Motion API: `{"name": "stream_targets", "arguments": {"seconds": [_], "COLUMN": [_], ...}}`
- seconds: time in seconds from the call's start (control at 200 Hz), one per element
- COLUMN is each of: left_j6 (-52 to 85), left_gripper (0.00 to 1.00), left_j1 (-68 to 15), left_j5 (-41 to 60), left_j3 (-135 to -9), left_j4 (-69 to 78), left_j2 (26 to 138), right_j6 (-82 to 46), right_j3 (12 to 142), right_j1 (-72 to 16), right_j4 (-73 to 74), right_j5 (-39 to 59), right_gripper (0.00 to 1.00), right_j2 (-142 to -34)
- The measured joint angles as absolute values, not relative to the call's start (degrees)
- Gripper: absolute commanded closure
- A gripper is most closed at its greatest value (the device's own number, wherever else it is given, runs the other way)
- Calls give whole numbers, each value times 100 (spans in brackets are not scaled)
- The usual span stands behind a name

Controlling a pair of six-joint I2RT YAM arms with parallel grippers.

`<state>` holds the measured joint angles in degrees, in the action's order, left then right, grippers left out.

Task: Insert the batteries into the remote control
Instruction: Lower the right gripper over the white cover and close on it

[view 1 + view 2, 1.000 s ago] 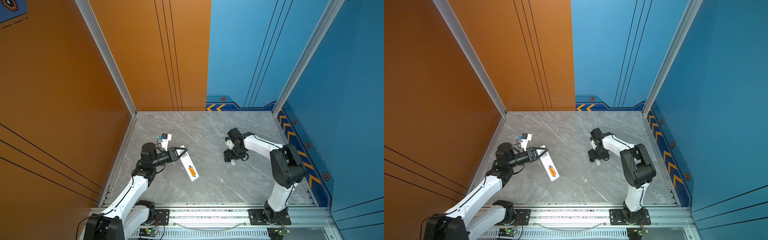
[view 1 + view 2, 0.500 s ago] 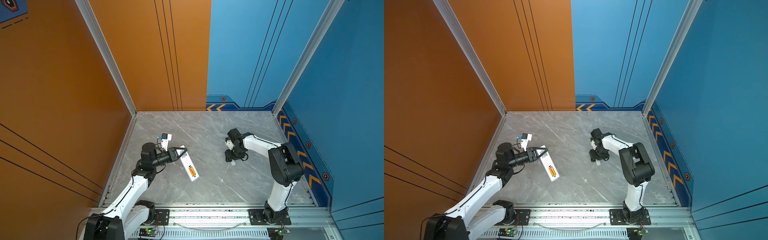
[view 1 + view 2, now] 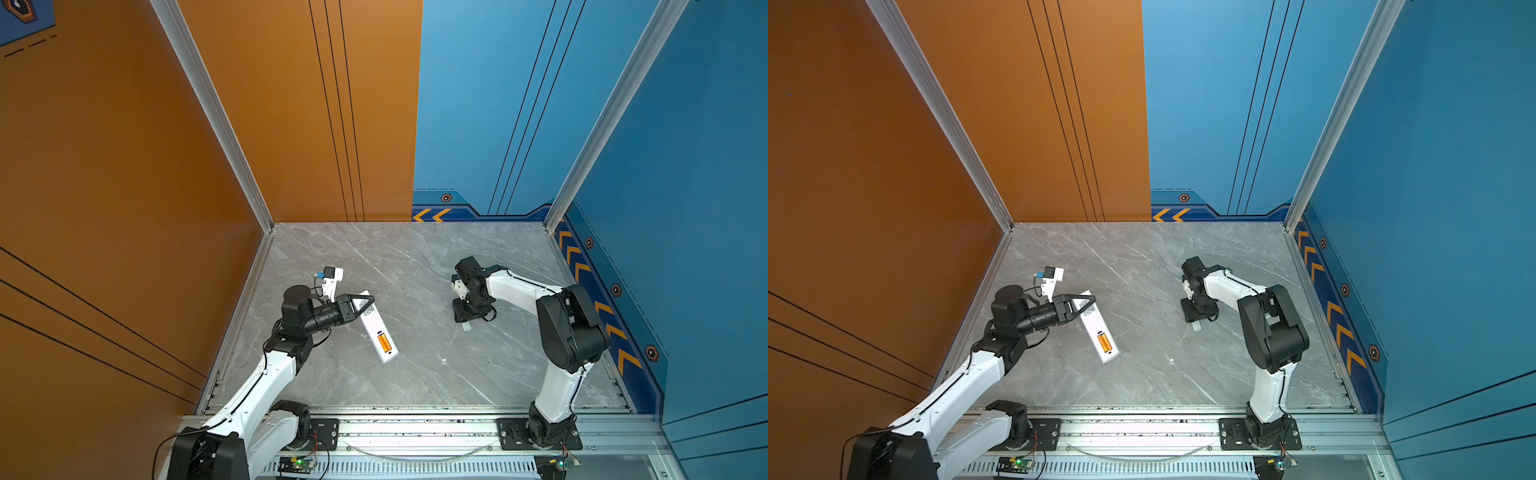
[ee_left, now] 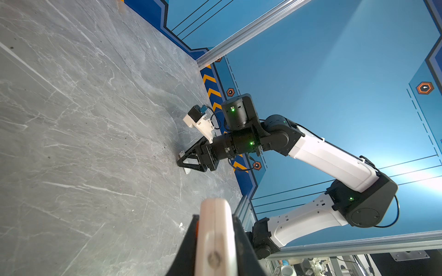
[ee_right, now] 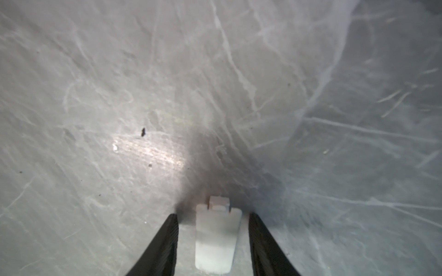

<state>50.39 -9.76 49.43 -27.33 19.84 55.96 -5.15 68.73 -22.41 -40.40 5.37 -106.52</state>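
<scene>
Batteries (image 3: 384,342) sit side by side in the open bay of the remote control (image 3: 376,328), both orange cells seated near its lower end in both top views, so loading looks done and only the cover seems left to fit. On the left, the left hand (image 3: 360,306) is clamped on the remote's upper end, holding it with its back up, slanting out over the counter (image 3: 415,266); the left wrist view shows the white body (image 4: 215,236) pinched between the black fingers (image 4: 241,241). Compared with a second ago, this side has not shifted.

On the right, the change is in the right hand (image 3: 468,316): it stands low over the counter with the small grey-white cover plate (image 5: 216,236) lying flat between its fingers (image 5: 165,246), and they have drawn noticeably closer than a second ago. A narrow gap shows on each side of the plate, so it is not yet gripped. In a top view the plate's tip (image 3: 1197,326) peeks out below the hand. My reading is that a pinch on the cover is under way, ahead of carrying it to the remote.
</scene>
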Motion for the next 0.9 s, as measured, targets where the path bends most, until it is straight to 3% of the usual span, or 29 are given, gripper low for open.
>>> {"name": "stream_targets", "arguments": {"seconds": [0.896], "left_j6": [5041], "left_gripper": [100], "left_j1": [-976], "left_j5": [4943], "left_j3": [-2733], "left_j4": [1986], "left_j2": [5605], "right_j6": [-543], "right_j3": [7024], "right_j1": [-2486], "right_j4": [-3972], "right_j5": [126], "right_gripper": [66], "right_j2": [-10774]}}
